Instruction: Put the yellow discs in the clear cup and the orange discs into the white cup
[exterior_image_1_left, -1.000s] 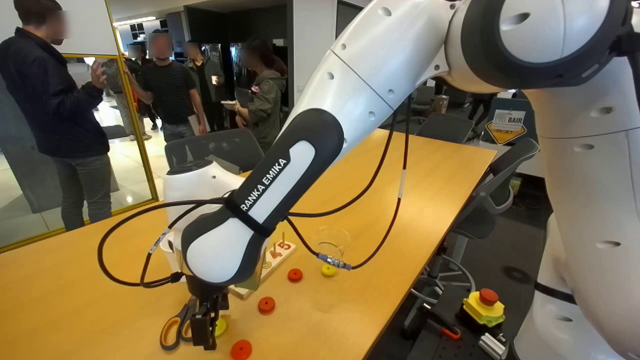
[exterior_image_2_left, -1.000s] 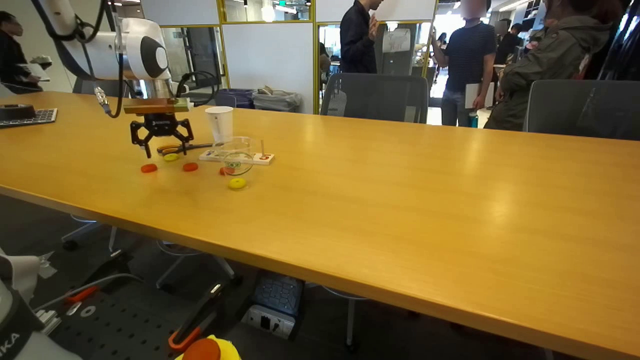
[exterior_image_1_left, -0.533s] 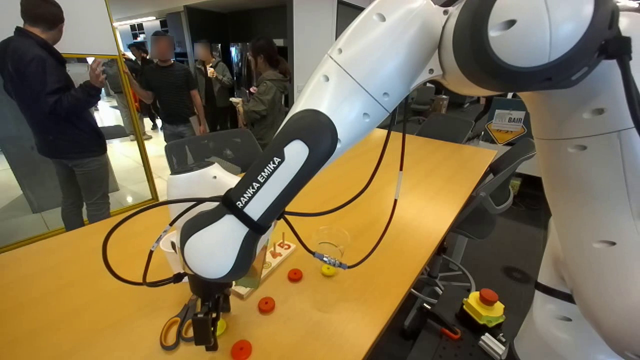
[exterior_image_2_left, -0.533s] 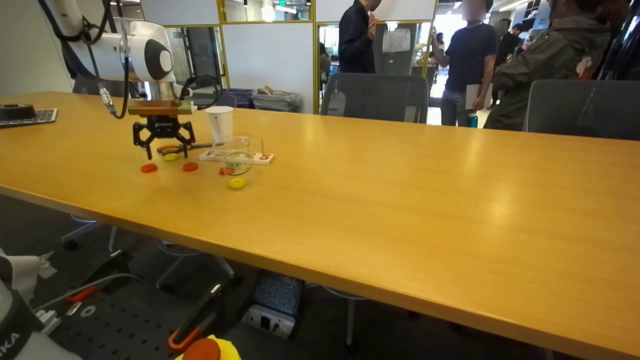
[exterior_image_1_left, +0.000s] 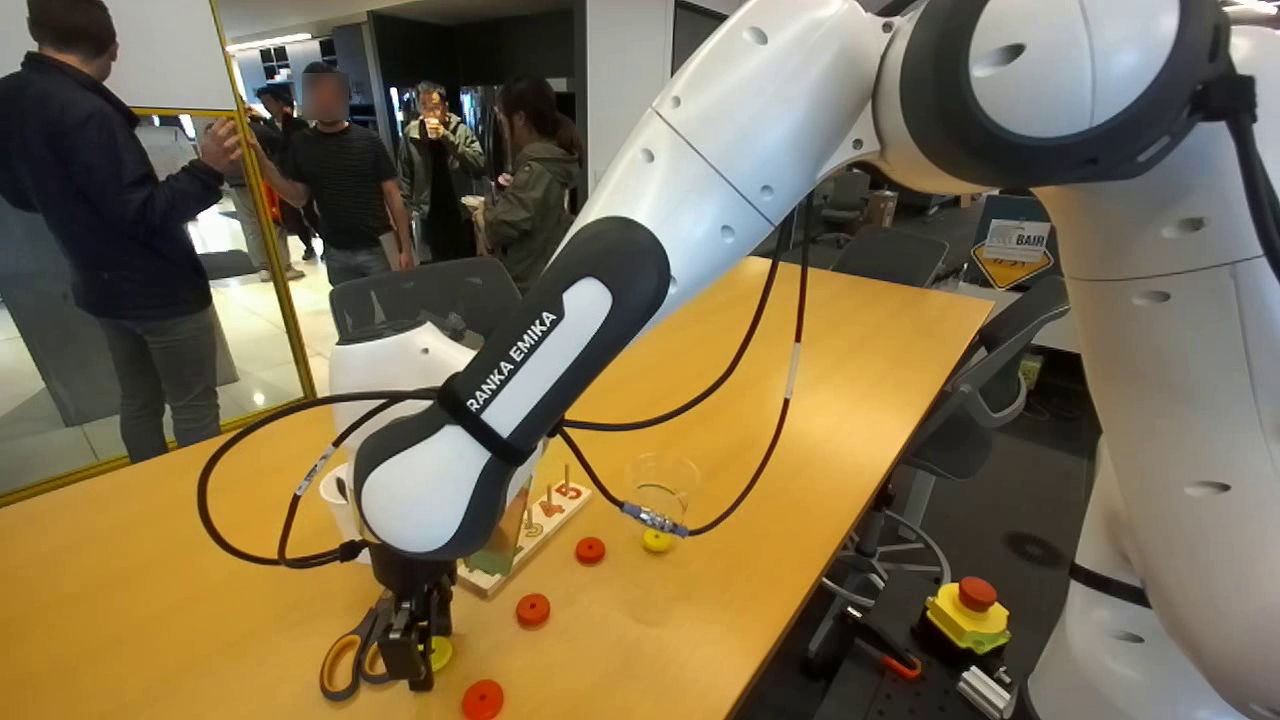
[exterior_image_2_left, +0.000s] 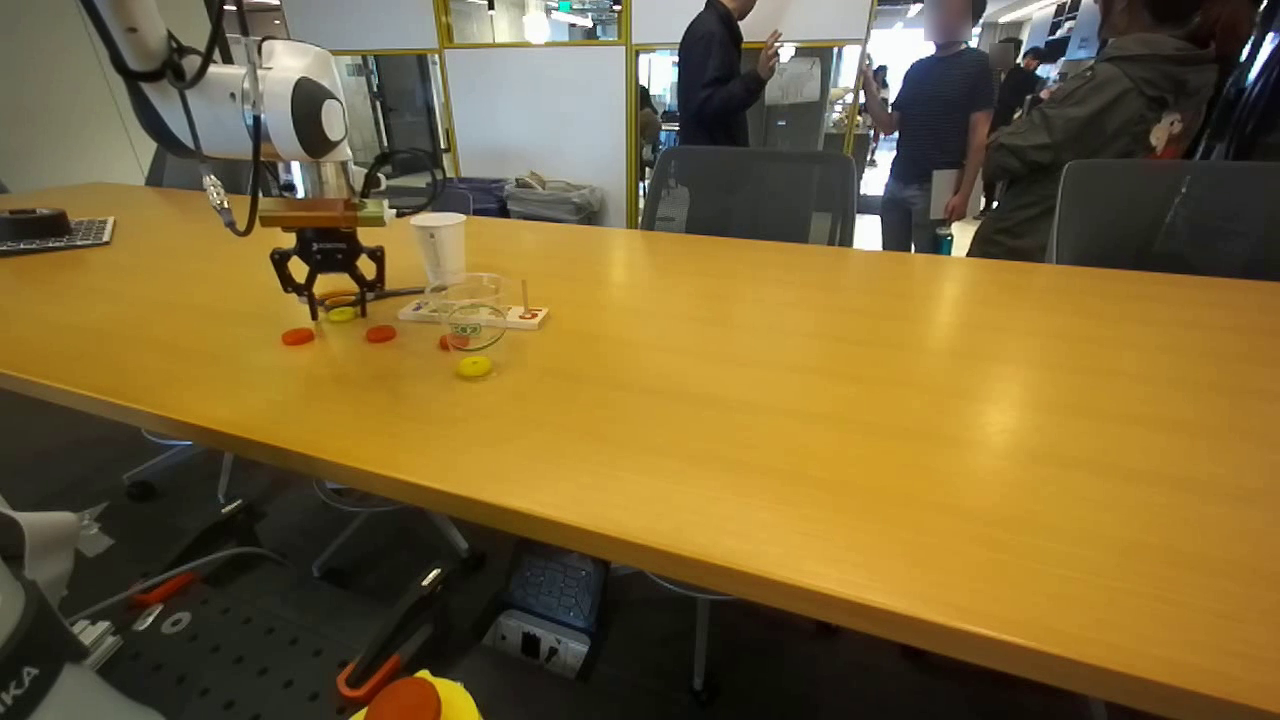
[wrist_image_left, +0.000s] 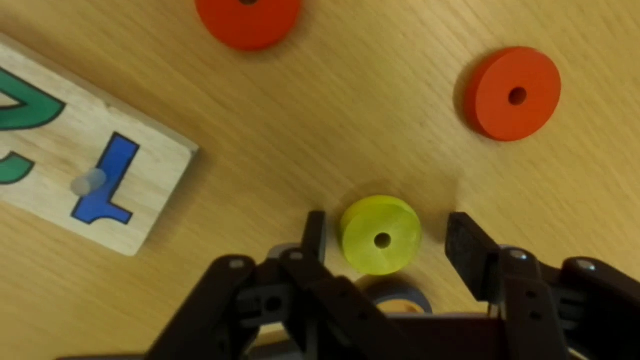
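Yellow and low, the disc (wrist_image_left: 377, 222) lies on the table (wrist_image_left: 350, 125) between the jaws of the gripper (wrist_image_left: 386, 234). They stand part-way apart and hold nothing; in the wrist view the gap beside the disc is slim at left, broader at right. Moving the gripper slightly left should centre it; then, I'd say, a low, gentle grasp, lest so shallow a thing skid. Just beside it sit the scissors (exterior_image_1_left: 372, 624), whose handle could snag a jaw. The disc is round and smooth-looking, its top pierced by a small hole. Farther out, in an exterior view, three orange discs (exterior_image_1_left: 535, 615) lie to the right. Beyond, at left, the white cup (exterior_image_1_left: 343, 515) stands partly behind the arm (exterior_image_1_left: 430, 500); far right is a second yellow disc (exterior_image_1_left: 657, 541), in or beside the clear cup (exterior_image_1_left: 662, 480), I cannot tell which.
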